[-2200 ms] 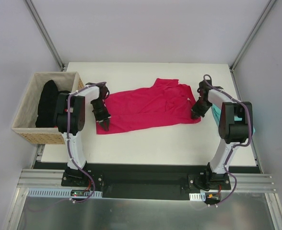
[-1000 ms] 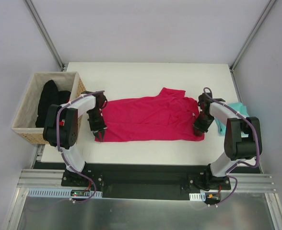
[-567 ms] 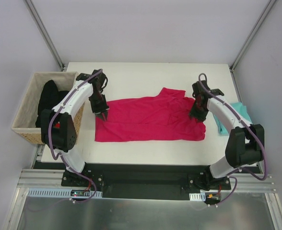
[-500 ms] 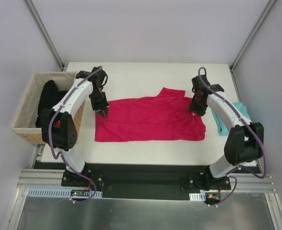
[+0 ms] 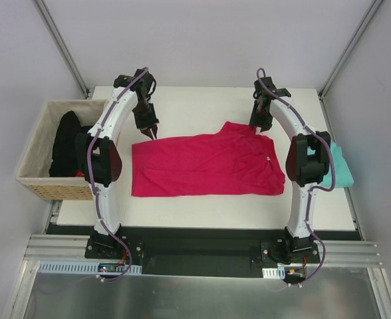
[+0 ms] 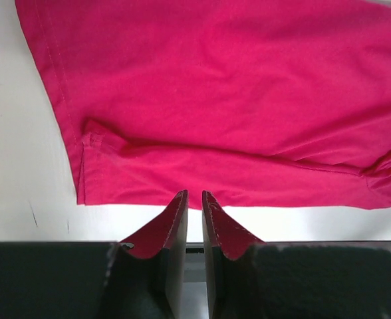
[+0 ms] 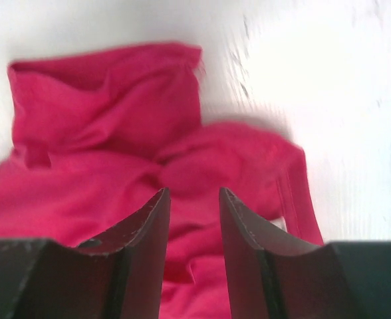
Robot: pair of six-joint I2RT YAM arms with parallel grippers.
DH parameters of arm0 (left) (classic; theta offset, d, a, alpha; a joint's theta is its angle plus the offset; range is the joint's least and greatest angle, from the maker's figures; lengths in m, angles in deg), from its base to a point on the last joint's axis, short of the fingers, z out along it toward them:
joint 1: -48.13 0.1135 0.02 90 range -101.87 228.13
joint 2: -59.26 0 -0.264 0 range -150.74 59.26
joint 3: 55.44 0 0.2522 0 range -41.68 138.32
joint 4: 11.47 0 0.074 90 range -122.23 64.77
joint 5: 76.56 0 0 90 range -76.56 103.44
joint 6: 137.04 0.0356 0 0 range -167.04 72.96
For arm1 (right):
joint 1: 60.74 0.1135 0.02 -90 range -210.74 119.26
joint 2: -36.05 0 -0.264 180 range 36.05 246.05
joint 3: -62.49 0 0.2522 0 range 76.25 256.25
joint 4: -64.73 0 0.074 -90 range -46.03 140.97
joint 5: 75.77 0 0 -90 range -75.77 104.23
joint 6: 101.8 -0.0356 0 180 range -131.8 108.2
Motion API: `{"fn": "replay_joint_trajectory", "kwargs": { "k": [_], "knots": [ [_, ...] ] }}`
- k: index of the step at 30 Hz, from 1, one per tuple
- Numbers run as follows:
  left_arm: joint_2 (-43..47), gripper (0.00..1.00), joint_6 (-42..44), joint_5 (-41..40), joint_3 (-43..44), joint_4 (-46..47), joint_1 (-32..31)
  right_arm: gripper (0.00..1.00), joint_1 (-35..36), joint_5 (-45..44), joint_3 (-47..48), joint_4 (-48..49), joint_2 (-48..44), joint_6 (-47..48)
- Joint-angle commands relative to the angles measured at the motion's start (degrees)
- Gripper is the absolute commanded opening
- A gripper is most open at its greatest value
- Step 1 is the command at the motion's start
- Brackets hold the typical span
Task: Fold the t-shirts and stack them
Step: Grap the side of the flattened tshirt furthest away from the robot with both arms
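Note:
The crimson-pink t-shirt point(image 5: 209, 163) lies spread out flat across the middle of the table, with one sleeve bunched at its far right. My left gripper point(image 5: 151, 134) hovers over the shirt's far left corner. In the left wrist view the shirt point(image 6: 215, 100) lies beyond that gripper point(image 6: 195, 194), whose jaws stand a narrow slit apart with nothing between them. My right gripper point(image 5: 257, 126) hangs over the bunched sleeve point(image 7: 116, 113). It point(image 7: 194, 191) is open and empty. The teal t-shirt point(image 5: 343, 167) lies at the table's right edge, partly hidden behind the right arm.
A woven wicker basket point(image 5: 49, 189) stands off the table's left edge with dark clothing point(image 5: 68, 143) inside. Metal frame posts point(image 5: 62, 46) rise at the table's far corners. White tabletop point(image 5: 202, 106) shows beyond the shirt.
Both arms swung from the shirt's near corners to its far edge. The right gripper opened and let go of the shirt. The shirt now lies flat and still.

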Motion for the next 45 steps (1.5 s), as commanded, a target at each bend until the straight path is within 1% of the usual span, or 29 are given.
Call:
{"fn": "replay_joint_trajectory", "kwargs": {
  "k": [1,4,8,14,15,18,22,24,30,33,35,36,37,38,39,40,45],
  "knots": [
    [-2.5,0.14,1.0,1.2,5.2,-5.0,0.7,0.39,-1.5,4.3,11.1,-2.3,6.9,3.5],
    [-4.0,0.14,1.0,2.2,6.4,-5.4,1.3,0.39,-2.4,6.4,16.7,-3.4,11.0,4.1],
    [-5.4,0.14,1.2,2.9,7.3,-5.7,1.8,0.4,-3.5,8.7,20.5,-2.7,14.0,4.8],
    [-7.2,0.14,1.4,4.2,9.2,-6.7,2.4,0.44,-5.2,10.7,21.7,0.0,16.4,4.6],
    [-7.4,0.14,1.4,4.3,9.5,-6.9,2.4,0.44,-5.5,12.7,21.9,0.0,16.6,4.6],
    [-8.0,0.14,1.4,4.4,10.2,-7.3,2.8,0.44,-6.4,14.0,21.6,0.3,17.2,3.8],
    [-8.5,0.14,1.3,4.7,10.2,-7.5,2.9,0.44,-7.1,15.6,20.6,1.0,18.4,3.1],
    [-8.7,0.14,1.1,4.9,10.2,-7.6,2.9,0.43,-7.7,17.6,20.9,1.3,19.0,2.0],
    [-8.5,0.14,0.3,4.4,8.9,-7.8,2.9,0.4,-8.6,19.9,22.3,1.7,21.6,1.1],
    [-8.1,0.14,-0.1,4.2,8.0,-7.8,2.9,0.37,-9.3,21.2,22.4,2.4,22.4,0.3],
    [-7.9,0.14,-0.4,4.0,7.6,-7.8,3.0,0.32,-9.7,21.8,22.6,3.0,23.0,0.0],
    [-7.7,0.14,-0.6,3.8,7.3,-7.8,2.9,0.28,-9.9,22.5,22.7,3.3,23.3,-0.2],
    [-7.6,0.14,-0.7,3.8,7.3,-7.8,3.0,0.17,-10.1,22.8,22.9,3.5,23.4,-0.4],
    [-7.5,0.14,-0.9,3.8,7.2,-7.8,2.9,0.11,-10.2,22.8,23.5,3.5,23.8,-0.5],
    [-7.5,0.14,-1.2,3.9,7.0,-7.8,3.0,0.03,-10.3,23.2,23.7,3.5,23.9,-0.6],
    [-7.5,0.14,-1.3,4.0,7.1,-7.8,2.9,0.01,-10.5,23.4,24.1,3.5,24.0,-0.5],
    [-7.7,0.14,-1.8,4.4,7.4,-7.8,2.9,0.01,-10.8,24.5,24.6,4.2,22.2,-0.6]
  ]
}}
